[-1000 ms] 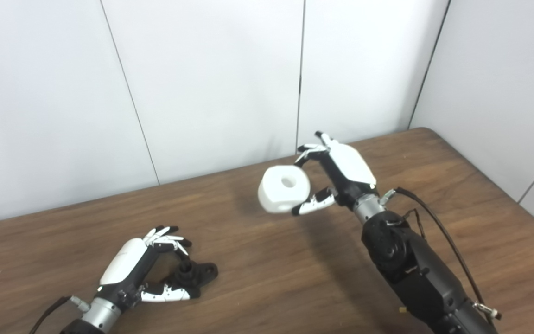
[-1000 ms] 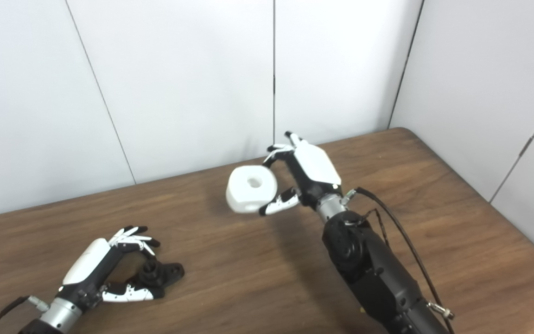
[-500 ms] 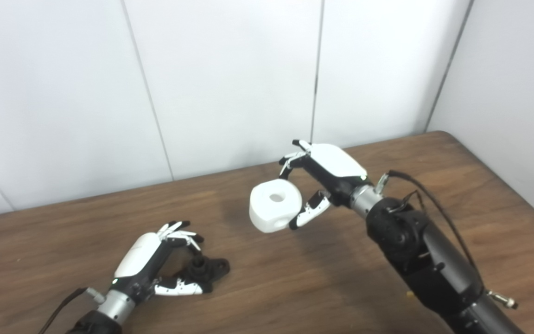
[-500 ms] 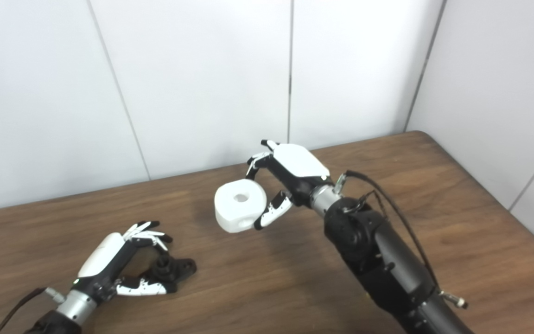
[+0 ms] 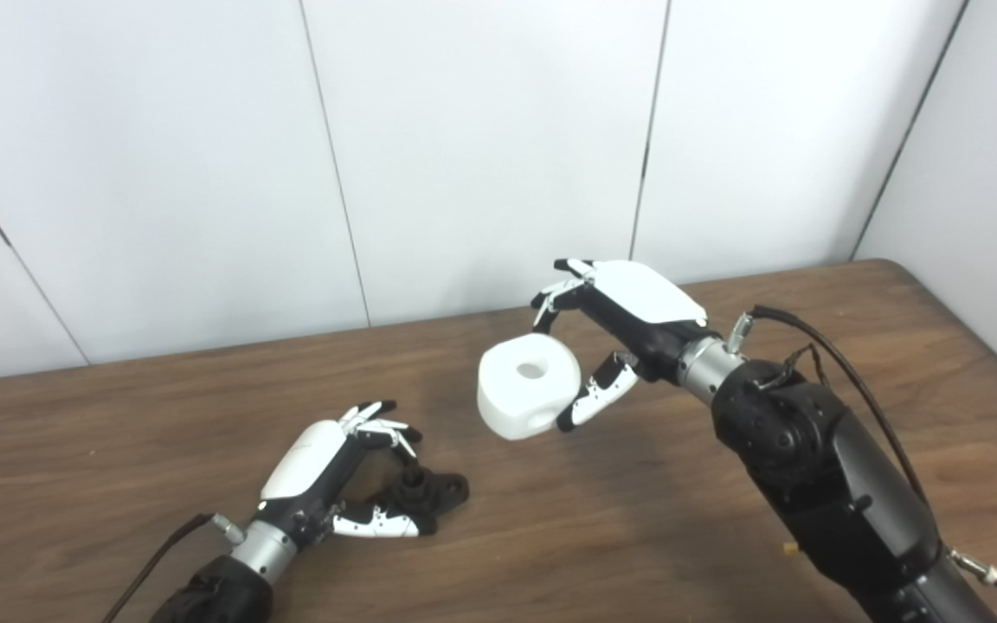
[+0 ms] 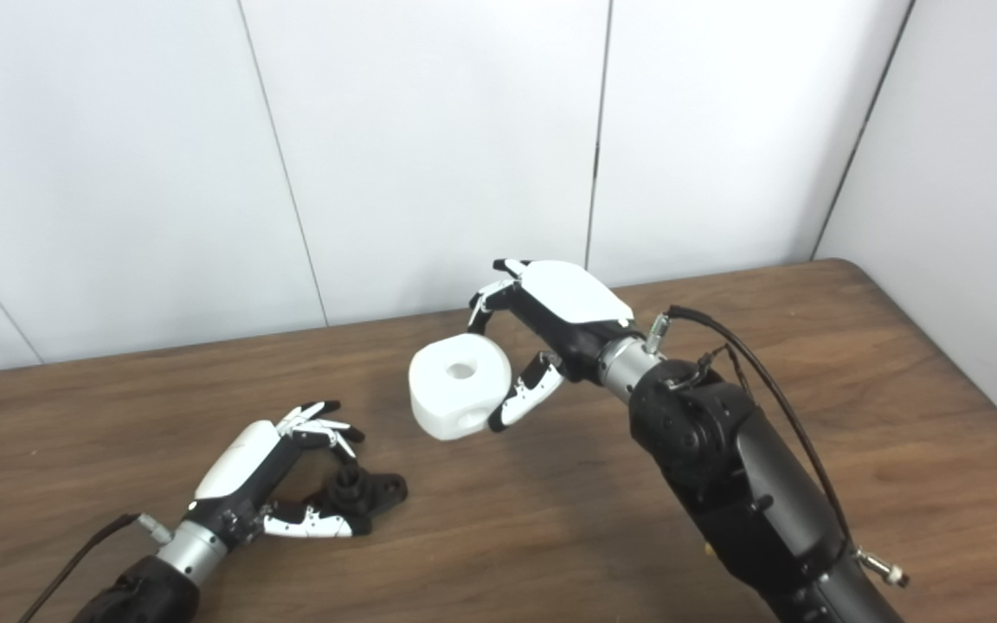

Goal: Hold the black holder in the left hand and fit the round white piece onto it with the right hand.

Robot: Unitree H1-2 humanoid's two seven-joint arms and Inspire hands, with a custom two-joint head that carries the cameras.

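The black holder [image 5: 427, 493] lies on the wooden table [image 5: 550, 536] at the lower left, its short post pointing up. My left hand [image 5: 325, 472] is cupped around it, holding it: the thumb lies along the holder's near edge and a fingertip rests against the post. My right hand [image 5: 628, 324] is shut on the round white piece [image 5: 526, 385], a thick puck with a centre hole facing up. It hangs in the air above the table, up and to the right of the holder.
White wall panels [image 5: 481, 147] stand right behind the table's far edge, and another wall runs along its right edge [image 6: 940, 346]. A black cable [image 6: 775, 398] loops off my right forearm. Bare wood lies between the two hands.
The camera has swung, shifting the whole picture rightward. My right hand has carried the white piece down and left, closer to the holder. The left hand stays cupped around the holder.
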